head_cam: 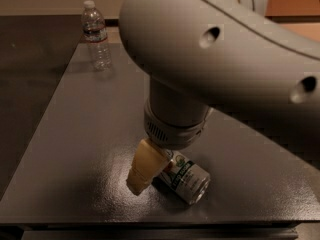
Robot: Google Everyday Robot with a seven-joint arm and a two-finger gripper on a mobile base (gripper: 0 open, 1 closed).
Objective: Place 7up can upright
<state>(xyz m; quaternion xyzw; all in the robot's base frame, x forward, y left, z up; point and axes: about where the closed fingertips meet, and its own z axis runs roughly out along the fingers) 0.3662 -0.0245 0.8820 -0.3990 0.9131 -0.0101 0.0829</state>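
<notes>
The 7up can [186,177] lies on its side on the dark grey table [90,134], near the front edge, with its silver top facing front right. My gripper [148,168] hangs from the big white arm [220,59] and reaches down toward the can's left end, but is still above it. The arm hides the part of the gripper behind the can.
A clear plastic water bottle [96,35] stands upright at the table's far left corner. The table's front edge [150,223] runs just below the can. Dark floor lies to the left of the table. The arm blocks the view of the table's far right.
</notes>
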